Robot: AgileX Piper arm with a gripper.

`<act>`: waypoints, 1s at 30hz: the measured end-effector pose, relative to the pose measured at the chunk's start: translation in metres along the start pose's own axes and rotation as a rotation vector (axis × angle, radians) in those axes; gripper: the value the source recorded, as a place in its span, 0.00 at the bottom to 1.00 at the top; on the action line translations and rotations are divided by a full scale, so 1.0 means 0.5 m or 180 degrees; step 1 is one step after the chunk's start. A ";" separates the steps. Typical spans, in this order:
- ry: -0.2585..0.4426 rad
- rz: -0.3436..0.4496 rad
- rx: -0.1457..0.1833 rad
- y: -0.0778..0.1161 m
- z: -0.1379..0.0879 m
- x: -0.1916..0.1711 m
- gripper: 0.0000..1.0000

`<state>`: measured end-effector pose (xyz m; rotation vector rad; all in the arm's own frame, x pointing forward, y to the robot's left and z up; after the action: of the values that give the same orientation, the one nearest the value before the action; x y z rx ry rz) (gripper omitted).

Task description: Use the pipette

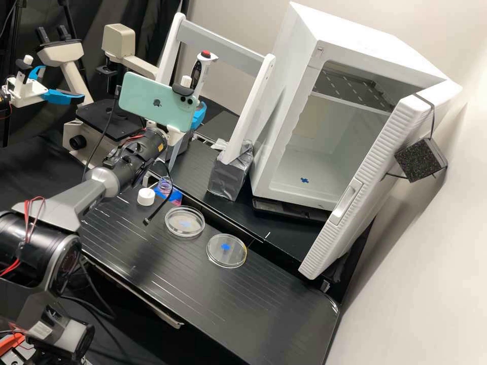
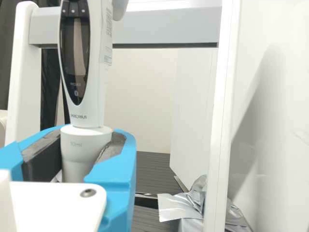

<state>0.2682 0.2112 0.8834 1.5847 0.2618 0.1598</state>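
Note:
My gripper (image 1: 199, 114) is partly hidden behind the green phone on the wrist, with a blue finger showing beside it. The white pipette (image 1: 202, 71), topped by a red button, rises upright behind the phone, close to the white rack. In the wrist view, the gripper (image 2: 83, 151) is shut on the lower collar of the pipette (image 2: 99, 72), with dark pads (image 2: 46, 152) against it. The pipette's tip end shows below the phone. On the bench are a small open bottle (image 1: 165, 185) with pinkish contents, a white cap (image 1: 146, 196) and two clear dishes, one (image 1: 184, 221) nearer the bottle, the other (image 1: 227, 251) farther right.
The white rack's upright (image 1: 249, 109) stands close to the right of the pipette, its foot wrapped in silver tape (image 1: 231, 175). Farther right is an open white cabinet (image 1: 309, 167). A microscope (image 1: 109, 121) stands behind the arm, and a second blue-fingered gripper is at far left.

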 end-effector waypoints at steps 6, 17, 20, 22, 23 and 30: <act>-0.0034 0.0002 -0.0002 -0.006 0.010 -0.001 0.00; -0.0174 -0.0085 0.0062 -0.031 0.048 -0.011 0.00; -0.0194 -0.0096 0.0098 -0.040 0.059 -0.026 0.00; -0.0199 -0.0088 0.0094 -0.044 0.065 -0.035 0.00; -0.0186 -0.0066 0.0101 -0.045 0.066 -0.041 0.00; -0.0022 0.0158 0.0063 -0.061 0.061 -0.071 0.00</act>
<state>0.2399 0.1727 0.8542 1.6118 0.2194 0.1907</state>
